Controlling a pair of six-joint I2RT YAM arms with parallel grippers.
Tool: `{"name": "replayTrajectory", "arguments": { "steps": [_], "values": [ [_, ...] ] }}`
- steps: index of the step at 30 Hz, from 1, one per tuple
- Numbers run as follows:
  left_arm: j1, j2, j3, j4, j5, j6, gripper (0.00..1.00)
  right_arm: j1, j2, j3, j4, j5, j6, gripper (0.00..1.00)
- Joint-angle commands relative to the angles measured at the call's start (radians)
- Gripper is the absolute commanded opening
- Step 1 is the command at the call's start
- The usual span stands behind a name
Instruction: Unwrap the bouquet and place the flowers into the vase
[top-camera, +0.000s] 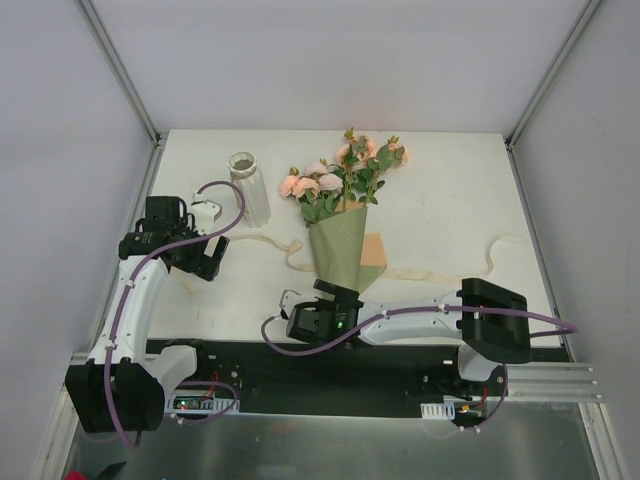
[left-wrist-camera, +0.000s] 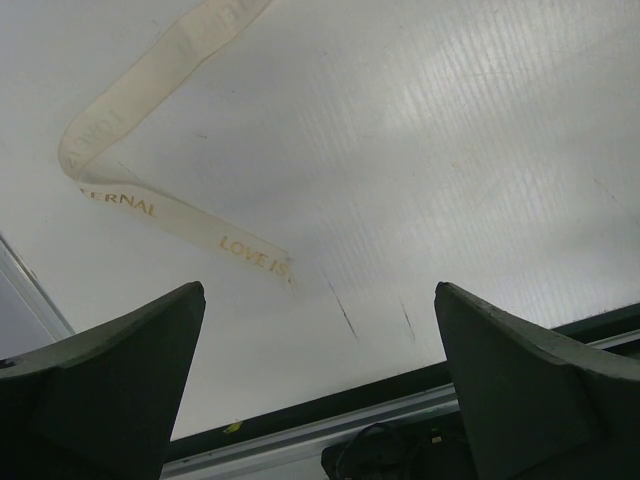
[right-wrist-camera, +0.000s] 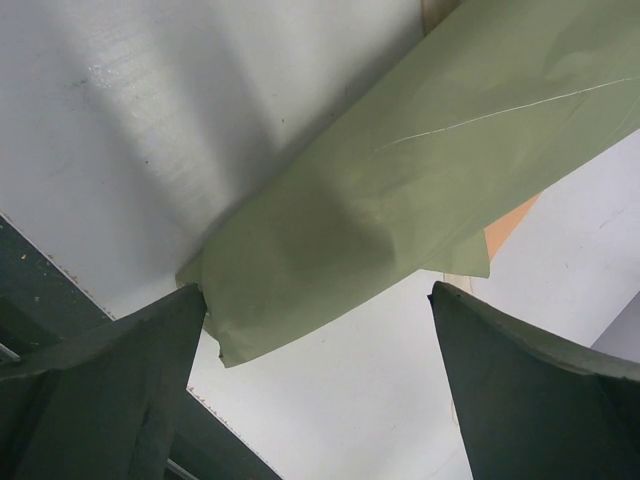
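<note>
Right gripper is spread about as wide as it goes and isn't holding anything. The pointed bottom end of the bouquet lies flat on the table between its fingers, and the wrap's crumpled edge is right up against one of them. The olive paper cone fills most of that wrist view, with a sliver of its orange inside peeking out at the side.

Left gripper is just as wide, also empty, hanging over bare table. The only thing in front of it is a loop of the cream ribbon (gold lettering, "LOVE IS" readable on it). From the top view the ribbon trails loose across the table on both sides of the cone, the longer stretch curling off to the right.

The flowers fan out of the cone's far end, blooms pointing away from the arms. The vase sits just left of the blooms, looks upright, and is near the left gripper but not touching it.

Right arm lies low, stretched leftward along the near edge from its base. Left arm is folded with its elbow up, wrist tipped down at the table.
</note>
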Motion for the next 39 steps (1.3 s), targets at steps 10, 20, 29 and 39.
{"name": "replayTrajectory", "arguments": {
  "steps": [10,20,29,39],
  "values": [
    [-0.001,-0.015,-0.003,0.020,-0.029,0.011,0.99,0.006,-0.018,-0.044,0.154,0.225,-0.122,0.90],
    [-0.003,-0.023,0.005,0.020,-0.023,0.002,0.99,0.047,-0.257,-0.067,0.367,0.447,-0.203,0.89],
    [-0.003,-0.030,0.009,0.019,-0.017,0.001,0.99,0.067,-0.310,-0.090,0.205,0.370,-0.018,0.93],
    [-0.003,-0.029,-0.012,0.022,-0.017,0.005,0.99,0.070,-0.209,-0.058,0.137,0.121,0.010,0.96]
  ]
}}
